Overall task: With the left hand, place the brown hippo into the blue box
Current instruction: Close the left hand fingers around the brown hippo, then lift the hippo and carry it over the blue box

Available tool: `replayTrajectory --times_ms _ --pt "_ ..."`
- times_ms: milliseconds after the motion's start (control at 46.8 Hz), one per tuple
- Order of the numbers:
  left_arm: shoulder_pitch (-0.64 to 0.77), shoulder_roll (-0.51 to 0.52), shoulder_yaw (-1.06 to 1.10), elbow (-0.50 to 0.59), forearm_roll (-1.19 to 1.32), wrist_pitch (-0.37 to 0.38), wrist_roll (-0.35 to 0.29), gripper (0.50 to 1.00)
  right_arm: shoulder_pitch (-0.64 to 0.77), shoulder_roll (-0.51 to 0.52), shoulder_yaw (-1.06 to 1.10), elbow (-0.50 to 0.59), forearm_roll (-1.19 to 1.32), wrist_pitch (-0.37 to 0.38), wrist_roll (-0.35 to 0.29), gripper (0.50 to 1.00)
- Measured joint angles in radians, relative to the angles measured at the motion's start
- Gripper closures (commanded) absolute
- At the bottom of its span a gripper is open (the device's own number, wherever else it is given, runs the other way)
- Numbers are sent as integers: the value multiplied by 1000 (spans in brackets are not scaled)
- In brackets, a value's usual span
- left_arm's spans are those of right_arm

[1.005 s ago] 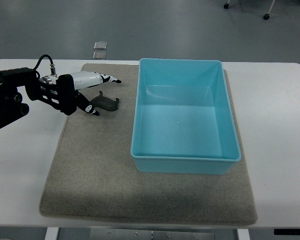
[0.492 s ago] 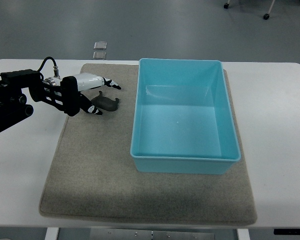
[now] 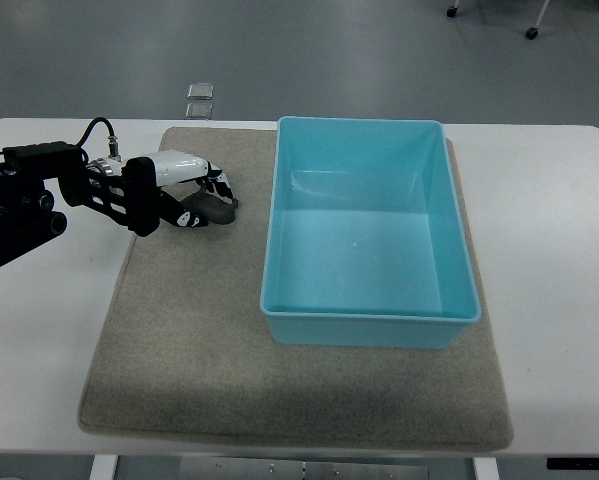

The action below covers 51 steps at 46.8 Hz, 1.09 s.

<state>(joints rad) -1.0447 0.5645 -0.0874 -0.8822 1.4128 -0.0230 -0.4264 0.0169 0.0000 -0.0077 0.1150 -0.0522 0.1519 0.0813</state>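
Note:
The brown hippo (image 3: pixel 221 208) is a small dark toy lying on the grey mat (image 3: pixel 179 350), left of the blue box (image 3: pixel 271 250). My left hand (image 3: pixel 207 205) reaches in from the left, and its white fingers (image 3: pixel 215 181) curl down over the hippo with the thumb under its near side. The hand hides part of the hippo, which still rests on the mat. The blue box is open-topped and empty, about a hand's width to the right of the hippo. My right arm is out of view.
The mat lies on a white table (image 3: pixel 39 340). The black forearm with its cable (image 3: pixel 39 195) lies over the table's left part. Two small clear items (image 3: pixel 200 98) lie on the floor beyond the far edge.
The left hand moved slightly right and its fingers, spread a second ago, curled down around the hippo. The hippo and the box have not moved.

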Motion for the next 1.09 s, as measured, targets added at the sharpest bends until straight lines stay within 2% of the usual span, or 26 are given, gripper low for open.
replayTrajectory --times_ms 86,150,192,577,705,898,1090 --pt "-2 0 0 0 0 0 0 915 0 0 0 0 0 0 0 564" --pt "-2 0 1 1 0 0 0 977 0 0 0 0 0 0 0 564" --pt "-2 0 1 2 0 0 0 1000 0 0 0 0 0 0 0 564" --pt "-29 28 2 4 0 0 0 1000 0 0 0 0 0 0 0 564" --pt "-78 86 1 -8 1 -4 -1 1000 0 0 0 0 0 0 0 564" --pt "-163 155 -9 -55 -3 -18 -3 1000 0 0 0 0 0 0 0 564" --pt "-234 166 -15 -129 -5 -41 -3 1000 0 0 0 0 0 0 0 564"
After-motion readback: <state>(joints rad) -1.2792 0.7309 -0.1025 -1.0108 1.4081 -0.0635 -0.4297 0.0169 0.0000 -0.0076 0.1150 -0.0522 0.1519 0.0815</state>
